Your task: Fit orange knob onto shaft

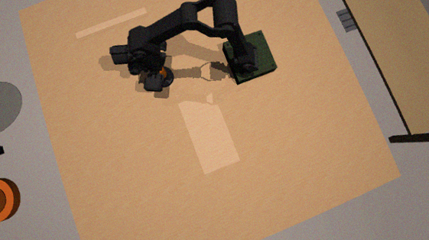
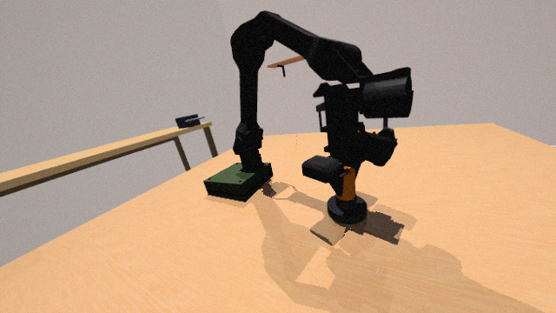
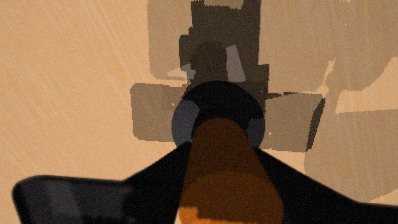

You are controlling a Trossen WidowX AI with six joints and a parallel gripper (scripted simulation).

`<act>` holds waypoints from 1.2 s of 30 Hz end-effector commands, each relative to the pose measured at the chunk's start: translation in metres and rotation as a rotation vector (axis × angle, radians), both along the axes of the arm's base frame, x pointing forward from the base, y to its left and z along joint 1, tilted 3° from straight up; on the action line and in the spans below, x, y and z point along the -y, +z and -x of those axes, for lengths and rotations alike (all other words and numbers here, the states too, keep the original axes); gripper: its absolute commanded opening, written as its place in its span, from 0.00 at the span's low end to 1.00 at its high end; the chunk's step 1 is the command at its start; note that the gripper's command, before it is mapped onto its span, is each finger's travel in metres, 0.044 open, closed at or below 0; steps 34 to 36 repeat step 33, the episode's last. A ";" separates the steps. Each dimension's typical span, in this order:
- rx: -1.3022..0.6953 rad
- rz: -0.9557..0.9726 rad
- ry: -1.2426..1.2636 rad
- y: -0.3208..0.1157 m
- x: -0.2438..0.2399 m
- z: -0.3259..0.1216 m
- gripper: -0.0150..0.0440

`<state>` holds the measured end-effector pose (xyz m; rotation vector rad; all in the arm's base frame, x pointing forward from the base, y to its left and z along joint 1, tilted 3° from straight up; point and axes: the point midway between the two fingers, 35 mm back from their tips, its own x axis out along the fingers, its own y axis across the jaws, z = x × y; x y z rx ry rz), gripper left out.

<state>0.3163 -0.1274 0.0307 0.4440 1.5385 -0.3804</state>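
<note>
Black gripper [image 1: 160,73] [image 2: 346,178] [image 3: 220,150] right of center in exterior frame, jaws part-open, clamped on orange knob [image 1: 163,72] [image 2: 348,188] [image 3: 222,160], knob upright on round pedestal [image 1: 169,79] [image 2: 347,212] [image 3: 184,122].

The orange knob [image 2: 348,186] stands upright on the dark round pedestal [image 2: 347,210], between the jaws [image 2: 347,176].

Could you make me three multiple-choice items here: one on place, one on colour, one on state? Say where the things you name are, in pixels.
1. Where is the knob [image 1: 163,72] [image 2: 348,184] [image 3: 225,160]?
A) On the arm's base
B) At the pedestal [image 1: 169,79] [image 2: 347,213] [image 3: 183,122]
C) On the floor

2. What colour is the base [image 1: 267,57] [image 2: 221,176]?
A) Green
B) White
C) Yellow

3. How does the knob stand?
A) Lying flat
B) Upside down, in mid-air
C) Roughly upright

1 B: its lower end meets the pedestal in the exterior view.
2 A: its top looks dark green.
3 C: its sides run up from the pedestal.
</note>
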 end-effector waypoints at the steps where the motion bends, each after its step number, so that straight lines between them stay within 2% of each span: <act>1: 0.000 0.000 0.000 0.000 0.000 0.000 0.65; 9: 0.000 0.000 0.000 0.000 0.000 0.000 1.00; 17: 0.001 0.000 0.000 0.003 0.000 0.000 1.00; 24: 0.000 0.000 0.000 0.092 0.004 0.000 1.00; 36: 0.000 0.000 0.000 0.095 0.005 -0.002 1.00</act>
